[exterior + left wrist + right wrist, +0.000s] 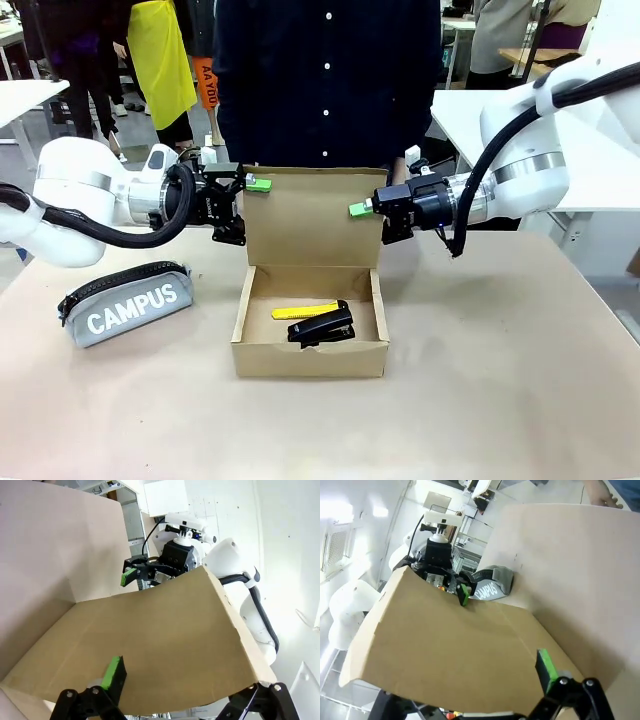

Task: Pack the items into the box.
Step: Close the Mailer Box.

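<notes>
The brown cardboard box (310, 358) stands open at the table's middle, its lid flap (312, 215) upright at the back. Inside lie the items: a black stapler (322, 327) and, just behind it, a yellow utility knife (304, 311). My left gripper (244, 210) is open at the flap's upper left edge. In the left wrist view the flap (165, 640) runs between the spread fingers (114, 672). My right gripper (375, 222) is open at the flap's right edge. The right wrist view has the flap (445, 645) crossing between its fingers (546, 670).
A grey zip pouch (128, 303) printed "CAMPUS" lies on the table left of the box, under my left arm. A person in a dark shirt (325, 80) stands close behind the flap. Bare tabletop (500, 380) stretches in front and to the right.
</notes>
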`<state>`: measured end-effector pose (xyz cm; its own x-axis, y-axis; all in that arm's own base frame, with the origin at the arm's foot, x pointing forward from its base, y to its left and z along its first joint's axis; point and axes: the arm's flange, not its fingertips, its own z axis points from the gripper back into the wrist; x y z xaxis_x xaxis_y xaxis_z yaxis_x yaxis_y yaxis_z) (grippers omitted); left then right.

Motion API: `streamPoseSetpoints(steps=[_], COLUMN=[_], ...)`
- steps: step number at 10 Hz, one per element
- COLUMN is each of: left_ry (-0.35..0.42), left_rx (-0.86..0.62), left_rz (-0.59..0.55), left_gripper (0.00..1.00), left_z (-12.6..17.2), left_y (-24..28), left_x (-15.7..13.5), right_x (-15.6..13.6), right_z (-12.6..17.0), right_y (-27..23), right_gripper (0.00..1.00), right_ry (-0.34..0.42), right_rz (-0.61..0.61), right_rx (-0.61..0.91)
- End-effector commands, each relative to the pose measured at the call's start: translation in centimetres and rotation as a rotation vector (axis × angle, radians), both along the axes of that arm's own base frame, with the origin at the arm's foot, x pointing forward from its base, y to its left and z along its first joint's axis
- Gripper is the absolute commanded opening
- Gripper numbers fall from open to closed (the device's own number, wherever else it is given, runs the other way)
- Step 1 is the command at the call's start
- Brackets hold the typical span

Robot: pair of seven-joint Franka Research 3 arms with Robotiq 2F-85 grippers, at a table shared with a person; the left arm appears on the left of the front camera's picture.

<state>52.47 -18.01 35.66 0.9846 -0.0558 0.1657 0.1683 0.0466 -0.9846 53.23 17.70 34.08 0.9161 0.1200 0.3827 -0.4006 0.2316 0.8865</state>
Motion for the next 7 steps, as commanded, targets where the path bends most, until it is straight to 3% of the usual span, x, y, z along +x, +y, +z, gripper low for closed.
streamPoseSetpoints(steps=[1, 3, 4, 5, 7], left_ry=[0.002, -0.334, -0.417, -0.506, -0.619], left_rx=[0.000, -0.084, -0.165, -0.154, -0.200], left_rz=[0.000, -0.174, -0.215, -0.199, -0.208], left_gripper=[1.00, 1.00, 1.00, 1.00, 1.00], left_z=[0.0, 0.4, 0.4, 0.1, -0.2], left_y=[0.0, 1.2, 1.2, 1.1, 1.0], left_x=[-0.1, -2.6, -3.7, -4.0, -4.7], right_x=[0.0, -1.7, -2.9, -3.8, -5.7], right_z=[0.0, 1.4, 1.3, 1.1, 1.1], right_y=[0.0, -0.1, -0.5, -0.7, -0.9], right_gripper=[1.00, 1.00, 1.00, 1.00, 1.00], right_ry=[-0.001, -0.304, -0.406, -0.486, -0.642], right_rz=[0.000, 0.112, 0.167, 0.167, 0.176], right_rx=[0.000, 0.022, 0.095, 0.111, 0.143])
